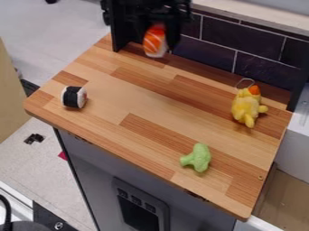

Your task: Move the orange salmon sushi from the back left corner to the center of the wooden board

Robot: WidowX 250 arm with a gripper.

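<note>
Claw [158,39] blurred, black on dark tiles [260,45], upper part cut off by top edge; clenched around orange-and-white sushi toy [155,41], its upper end hard to make out. Sushi toy rounded, striped, over back of counter [136,106]. Counter striped wood, rounded corners. Black-and-white roll [74,97] near left edge; knobbly green broccoli [197,158] toward front; soft yellow chicken [247,106], wire loop [245,82] beside it, right. Wide wood stretch between roll and chicken.

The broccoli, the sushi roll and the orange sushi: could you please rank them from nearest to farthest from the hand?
1. Orange sushi, held in the hand.
2. Sushi roll, at the wooden top's left.
3. Broccoli, near the front edge, right of centre.
</note>
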